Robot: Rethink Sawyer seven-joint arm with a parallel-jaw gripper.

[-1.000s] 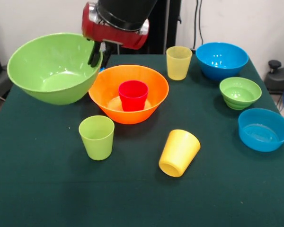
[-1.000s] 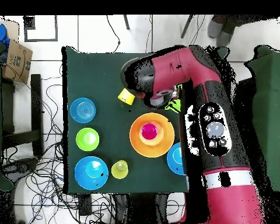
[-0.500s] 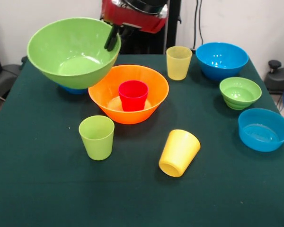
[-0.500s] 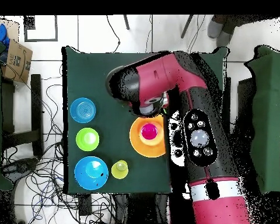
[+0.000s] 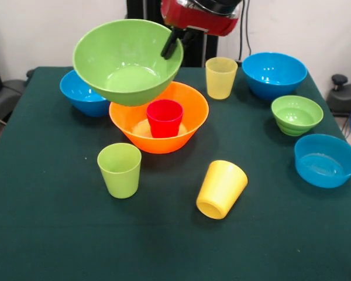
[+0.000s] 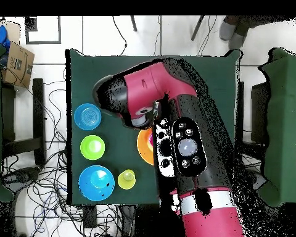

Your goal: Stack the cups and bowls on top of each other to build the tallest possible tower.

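Large lime green bowl is being held aloft by the gripper, pinched at its rim on the pic's right side; jaws closed narrow on that thin wall. Bowl is tilted, mouth up and leaning toward camera.

Key relation: carried bowl is hanging above and overlapping the far-left part of the orange bowl, not yet centred over it. Orange bowl's centre lies down and to pic's right of the green bowl's base. Whether the two rims are touching cannot be told; looks like a small gap.

Red cup is standing upright, mouth up, inside the orange bowl. Judged: green bowl, if lowered, is going to be seated on that cup's rim rather than nesting fully.

Surroundings, front view:
- lime green cup upright, near side of orange bowl, apart.
- bright yellow cup lying on its side, base toward camera.
- pale translucent yellow cup upright at far side.
- medium blue bowl partly hidden behind green bowl.
- second medium blue bowl, small green bowl, shallow blue bowl grouped at pic's right.

All pieces: smooth glossy plastic, round, tapered; likely slippery at a rim pinch. Dark green tablecloth, matte. Overhead: arm is covering most of the stack area.
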